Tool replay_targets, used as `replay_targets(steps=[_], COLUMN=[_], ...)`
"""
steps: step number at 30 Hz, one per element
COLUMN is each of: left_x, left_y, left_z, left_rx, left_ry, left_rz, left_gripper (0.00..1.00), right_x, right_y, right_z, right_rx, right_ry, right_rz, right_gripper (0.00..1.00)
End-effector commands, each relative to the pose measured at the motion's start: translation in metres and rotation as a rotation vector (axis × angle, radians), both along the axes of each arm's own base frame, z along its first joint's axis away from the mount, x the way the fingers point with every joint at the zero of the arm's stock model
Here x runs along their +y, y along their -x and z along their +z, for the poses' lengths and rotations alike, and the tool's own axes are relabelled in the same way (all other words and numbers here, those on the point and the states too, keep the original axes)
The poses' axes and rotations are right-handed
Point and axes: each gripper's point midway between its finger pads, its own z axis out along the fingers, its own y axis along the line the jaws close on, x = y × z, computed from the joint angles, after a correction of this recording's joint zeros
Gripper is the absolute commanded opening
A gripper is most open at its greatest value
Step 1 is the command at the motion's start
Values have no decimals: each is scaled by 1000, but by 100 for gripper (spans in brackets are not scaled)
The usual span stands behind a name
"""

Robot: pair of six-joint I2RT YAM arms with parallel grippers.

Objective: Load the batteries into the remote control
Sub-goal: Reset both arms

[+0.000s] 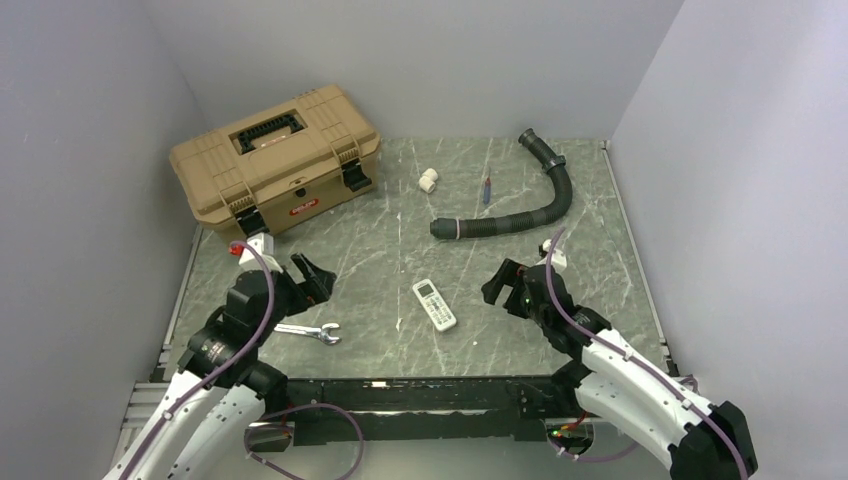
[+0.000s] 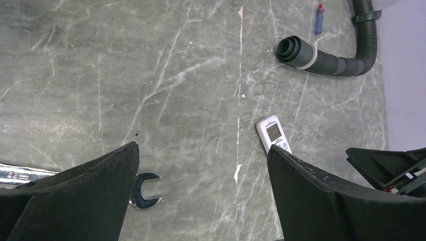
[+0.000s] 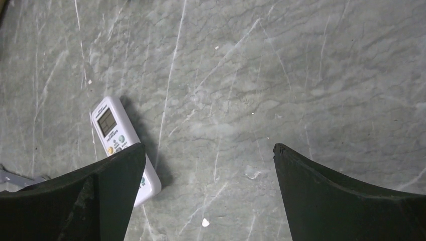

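Observation:
The white remote control (image 1: 434,304) lies face up, screen and buttons showing, on the marble table between the two arms. It also shows in the left wrist view (image 2: 272,132) and the right wrist view (image 3: 114,131), partly behind a finger in each. My left gripper (image 1: 312,278) is open and empty, above the table left of the remote. My right gripper (image 1: 500,284) is open and empty, right of the remote. No batteries are in view.
A silver wrench (image 1: 308,331) lies near the left gripper. A tan toolbox (image 1: 275,157), closed, stands at the back left. A black corrugated hose (image 1: 520,210) curves at the back right. A white pipe fitting (image 1: 428,180) and a red-and-blue stick (image 1: 487,189) lie behind.

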Motion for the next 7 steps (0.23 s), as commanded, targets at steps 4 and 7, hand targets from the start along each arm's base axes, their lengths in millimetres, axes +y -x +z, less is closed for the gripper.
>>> replay_targets(steps=[4,7], left_x=[-1,4], left_y=[-5,-7], left_z=[-13,-12], left_rx=[-24,-24], left_ry=[-41,-44], left_rz=[-21,11], left_gripper=[99,99], right_x=[14,16], right_y=[-14,-16], right_z=[8,11], right_rx=[-15,-35], right_ry=[-71,-88], right_rz=[-10,-11], right_gripper=[100,100])
